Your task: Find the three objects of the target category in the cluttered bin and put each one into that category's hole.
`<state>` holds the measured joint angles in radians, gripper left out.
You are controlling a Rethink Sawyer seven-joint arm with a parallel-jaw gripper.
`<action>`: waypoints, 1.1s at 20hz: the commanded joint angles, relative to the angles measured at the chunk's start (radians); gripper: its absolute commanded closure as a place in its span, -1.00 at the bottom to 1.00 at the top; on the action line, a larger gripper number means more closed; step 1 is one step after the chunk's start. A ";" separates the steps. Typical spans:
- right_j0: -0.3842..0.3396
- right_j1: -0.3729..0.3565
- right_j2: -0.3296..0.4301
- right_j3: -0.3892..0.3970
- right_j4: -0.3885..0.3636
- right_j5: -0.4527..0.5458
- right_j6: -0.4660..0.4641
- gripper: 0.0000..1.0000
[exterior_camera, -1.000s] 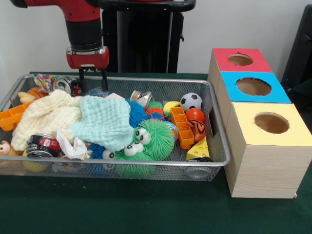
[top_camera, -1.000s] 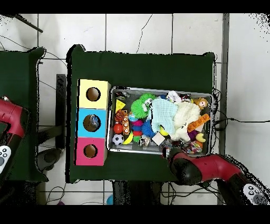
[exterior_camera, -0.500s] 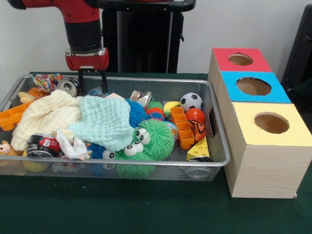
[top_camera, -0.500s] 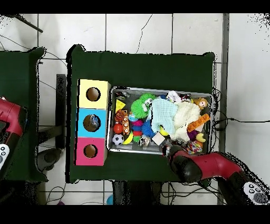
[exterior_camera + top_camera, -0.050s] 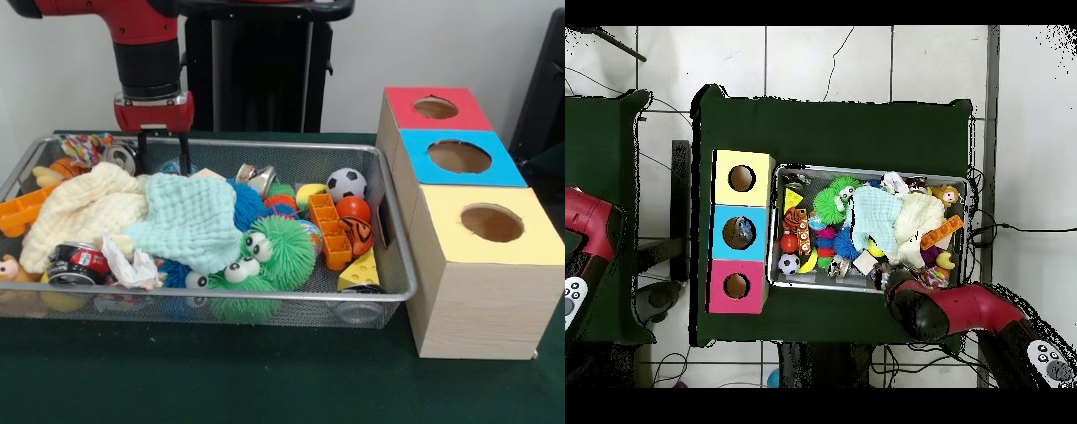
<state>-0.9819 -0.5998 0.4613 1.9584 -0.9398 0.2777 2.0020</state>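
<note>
Front view shows the bin (image 5: 395, 231) crammed: a can (image 5: 121, 155) lies at its far edge near one corner, right beside the gripper (image 5: 161, 141), with a second can (image 5: 78, 262) at the near edge and a third (image 5: 257, 178) mid-bin along the far edge. If cans are the target category, none has reached a hole yet; the pictures do not say which category is meant. The fingers (image 5: 184, 146) hang apart, one on each side of nothing, their tips below rim height just inside the far edge, holding no object.

Over the last second the gripper has drifted toward the bin's corner, and the can beside it has shifted from where it lay. That reads as a failed or abandoned pick: the can was nudged, not captured, so a fresh approach is probably needed.

Around this, a cream cloth (image 5: 79, 212) and a mint cloth (image 5: 192, 218) cover much of the pile, with a green fuzzy toy (image 5: 276, 248), a soccer ball (image 5: 346, 184) and an orange block (image 5: 330, 231) toward the boxes. The red box (image 5: 434, 109), blue box (image 5: 461, 157) and yellow box (image 5: 487, 231) stand in a row on the table touching the bin's end, holes open.
</note>
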 commanded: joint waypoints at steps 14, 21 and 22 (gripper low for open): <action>0.166 0.106 -0.150 -0.140 -0.089 -0.112 0.070 -1.00; 0.155 0.117 -0.157 -0.132 -0.073 -0.129 0.014 -1.00; 0.155 0.123 -0.159 -0.135 -0.073 -0.135 0.011 -1.00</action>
<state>-0.8332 -0.5883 0.3342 1.9233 -0.9385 0.1657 2.0020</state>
